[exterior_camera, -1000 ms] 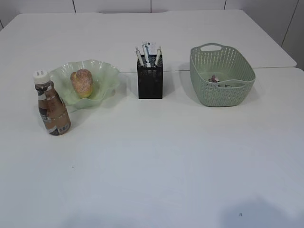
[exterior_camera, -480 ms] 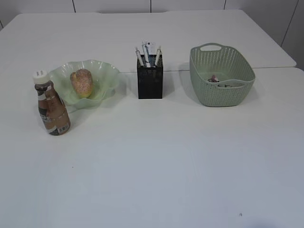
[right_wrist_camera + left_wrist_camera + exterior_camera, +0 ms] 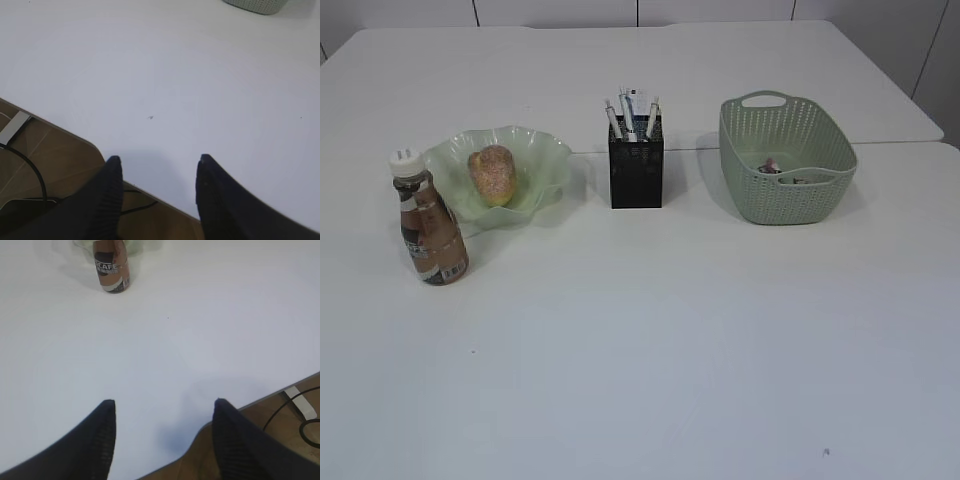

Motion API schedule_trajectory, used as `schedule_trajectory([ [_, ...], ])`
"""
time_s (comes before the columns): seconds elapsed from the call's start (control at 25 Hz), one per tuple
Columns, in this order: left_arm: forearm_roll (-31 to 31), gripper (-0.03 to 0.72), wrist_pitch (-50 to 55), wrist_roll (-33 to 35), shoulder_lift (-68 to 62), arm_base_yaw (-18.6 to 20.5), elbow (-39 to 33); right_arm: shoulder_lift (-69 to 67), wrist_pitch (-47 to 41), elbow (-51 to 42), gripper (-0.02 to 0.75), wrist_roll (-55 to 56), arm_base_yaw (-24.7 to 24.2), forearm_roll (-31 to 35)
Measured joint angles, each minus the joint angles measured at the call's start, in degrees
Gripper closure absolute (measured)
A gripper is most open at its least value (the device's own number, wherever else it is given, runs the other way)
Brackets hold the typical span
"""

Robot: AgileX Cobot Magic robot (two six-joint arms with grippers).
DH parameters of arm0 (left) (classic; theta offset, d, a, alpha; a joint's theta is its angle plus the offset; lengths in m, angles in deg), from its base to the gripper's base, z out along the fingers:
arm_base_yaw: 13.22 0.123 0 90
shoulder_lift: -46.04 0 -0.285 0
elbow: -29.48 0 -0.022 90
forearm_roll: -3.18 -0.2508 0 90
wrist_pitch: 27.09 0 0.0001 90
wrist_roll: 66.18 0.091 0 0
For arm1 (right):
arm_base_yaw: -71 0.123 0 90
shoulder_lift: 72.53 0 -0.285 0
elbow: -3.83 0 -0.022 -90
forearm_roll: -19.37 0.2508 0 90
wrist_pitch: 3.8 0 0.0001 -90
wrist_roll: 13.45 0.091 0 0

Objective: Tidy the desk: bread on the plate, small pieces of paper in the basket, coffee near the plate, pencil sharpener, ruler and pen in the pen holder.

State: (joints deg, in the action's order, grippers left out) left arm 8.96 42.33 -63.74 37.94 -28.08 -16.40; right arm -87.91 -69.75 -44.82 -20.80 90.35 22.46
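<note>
Beyond the near edge of the white table (image 3: 650, 330), both wrist views show wooden floor with black cables. The ruffled green plate (image 3: 545, 160) holds the bread (image 3: 492, 174); the coffee (image 3: 428, 233) stands upright just beside it. The black pen holder (image 3: 636, 172) carries pens and a ruler, hard to tell apart. Small scraps lie in the basket (image 3: 788, 160). The left tool (image 3: 162, 415) and right tool (image 3: 157, 172) hang over the near edge, jaws apart and empty, well away from everything.

Bread (image 3: 492, 174) on plate (image 3: 546, 160); coffee (image 3: 430, 232) just left-front of it.
</note>
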Motion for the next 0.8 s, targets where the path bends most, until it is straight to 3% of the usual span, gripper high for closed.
schedule_trajectory([
  [0.56,0.00,0.256,0.00,0.13,0.00,0.00,0.00,5.46,0.00,-0.31,0.351,-0.20,0.00,0.44],
  [0.8,0.00,0.319,0.00,0.13,0.00,0.00,0.00,7.47,0.00,-0.31,0.351,-0.20,0.00,0.44],
])
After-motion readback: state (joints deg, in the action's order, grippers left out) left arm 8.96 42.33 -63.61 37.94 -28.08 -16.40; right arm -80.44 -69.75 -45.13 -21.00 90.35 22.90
